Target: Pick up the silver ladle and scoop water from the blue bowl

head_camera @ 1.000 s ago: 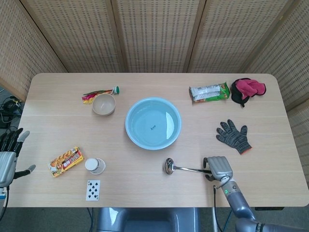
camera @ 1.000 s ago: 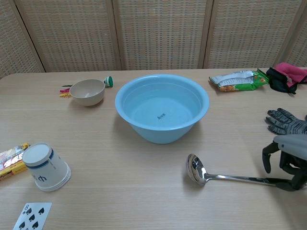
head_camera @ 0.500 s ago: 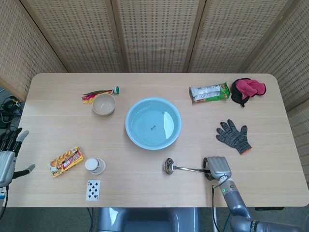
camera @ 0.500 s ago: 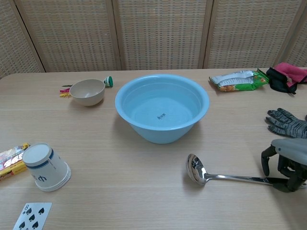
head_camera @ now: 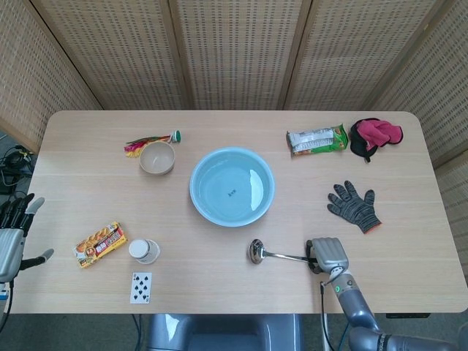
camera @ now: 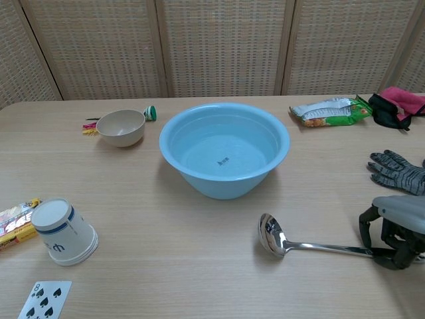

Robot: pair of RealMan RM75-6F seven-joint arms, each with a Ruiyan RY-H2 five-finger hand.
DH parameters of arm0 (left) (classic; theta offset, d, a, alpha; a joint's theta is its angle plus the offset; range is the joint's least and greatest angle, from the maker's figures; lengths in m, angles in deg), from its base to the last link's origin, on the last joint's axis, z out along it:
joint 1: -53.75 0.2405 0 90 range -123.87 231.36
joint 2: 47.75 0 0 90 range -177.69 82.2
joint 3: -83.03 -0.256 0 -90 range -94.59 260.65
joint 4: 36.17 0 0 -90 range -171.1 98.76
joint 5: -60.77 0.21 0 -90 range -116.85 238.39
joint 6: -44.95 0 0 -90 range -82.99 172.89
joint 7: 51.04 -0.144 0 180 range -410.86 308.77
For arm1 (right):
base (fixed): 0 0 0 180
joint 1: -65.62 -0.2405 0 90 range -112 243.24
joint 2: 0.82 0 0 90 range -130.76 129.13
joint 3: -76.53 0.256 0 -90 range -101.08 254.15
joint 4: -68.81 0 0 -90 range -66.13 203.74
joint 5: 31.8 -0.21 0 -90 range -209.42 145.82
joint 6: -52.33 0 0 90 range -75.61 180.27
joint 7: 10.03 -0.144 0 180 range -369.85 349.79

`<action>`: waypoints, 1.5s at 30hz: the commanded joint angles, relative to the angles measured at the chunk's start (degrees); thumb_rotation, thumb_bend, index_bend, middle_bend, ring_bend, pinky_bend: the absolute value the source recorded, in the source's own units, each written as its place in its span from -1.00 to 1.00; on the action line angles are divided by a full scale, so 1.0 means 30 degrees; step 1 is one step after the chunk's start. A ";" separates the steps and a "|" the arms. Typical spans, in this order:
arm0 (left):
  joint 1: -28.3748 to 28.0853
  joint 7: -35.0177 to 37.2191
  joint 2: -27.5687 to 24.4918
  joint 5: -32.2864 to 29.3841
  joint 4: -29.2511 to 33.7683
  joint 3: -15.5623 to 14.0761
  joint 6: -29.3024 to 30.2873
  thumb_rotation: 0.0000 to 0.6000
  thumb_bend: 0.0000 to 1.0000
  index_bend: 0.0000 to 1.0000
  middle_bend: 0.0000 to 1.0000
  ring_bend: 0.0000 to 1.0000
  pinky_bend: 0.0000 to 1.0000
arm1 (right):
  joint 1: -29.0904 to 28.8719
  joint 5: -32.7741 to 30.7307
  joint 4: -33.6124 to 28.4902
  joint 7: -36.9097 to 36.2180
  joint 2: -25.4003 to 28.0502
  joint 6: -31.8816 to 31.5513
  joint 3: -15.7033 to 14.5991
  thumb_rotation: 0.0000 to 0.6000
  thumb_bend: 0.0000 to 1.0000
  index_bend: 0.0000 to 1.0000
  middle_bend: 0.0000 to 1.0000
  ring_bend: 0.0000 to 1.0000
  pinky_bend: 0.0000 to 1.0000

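Observation:
The silver ladle [head_camera: 274,254] [camera: 292,242] lies flat on the table in front of the blue bowl [head_camera: 232,186] [camera: 224,148], its cup toward the bowl's near side and its handle pointing right. The bowl holds clear water. My right hand [head_camera: 329,254] [camera: 393,229] sits over the far end of the handle, with its fingers curled down around it and touching the table. My left hand [head_camera: 11,238] hangs off the table's left edge with its fingers apart and nothing in it; only the head view shows it.
A grey knit glove [head_camera: 354,205] [camera: 397,169] lies just beyond the right hand. A tipped paper cup [camera: 63,230], a snack packet [head_camera: 99,244] and a playing card [head_camera: 140,287] are front left. A beige bowl [head_camera: 157,157], a snack bag [head_camera: 316,140] and a pink cloth [head_camera: 376,134] lie further back.
The right hand has settled slightly lower over the handle's end. The ladle and the left hand have not moved.

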 commanded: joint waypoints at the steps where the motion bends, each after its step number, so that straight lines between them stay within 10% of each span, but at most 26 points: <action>1: -0.0005 -0.0003 0.0001 0.0004 -0.0003 0.0000 0.0000 1.00 -1.00 -1.00 -1.00 -1.00 -1.00 | 0.0026 0.0054 0.0213 -0.0093 -0.0082 0.0005 -0.0068 1.00 0.03 0.05 0.96 1.00 1.00; 11: -0.0025 0.0023 -0.0005 0.0006 0.0017 -0.0022 -0.0041 1.00 -1.00 -1.00 -1.00 -1.00 -1.00 | -0.0025 -0.0131 0.0664 -0.0106 -0.0187 0.0246 -0.0207 1.00 0.12 0.05 0.96 1.00 1.00; 21: -0.0047 0.0061 -0.0021 -0.0003 0.0017 -0.0036 -0.0088 1.00 -1.00 -1.00 -1.00 -1.00 -1.00 | -0.0035 -0.0412 0.0360 -0.0740 0.0111 0.0491 0.0086 1.00 0.71 0.38 1.00 1.00 1.00; 45: -0.0103 0.0165 -0.0106 -0.0050 0.0093 -0.0041 -0.0201 1.00 -1.00 -1.00 -1.00 -1.00 -1.00 | 0.0362 0.1565 -0.4263 -0.3959 0.4688 0.0264 0.0950 1.00 0.85 0.47 1.00 1.00 1.00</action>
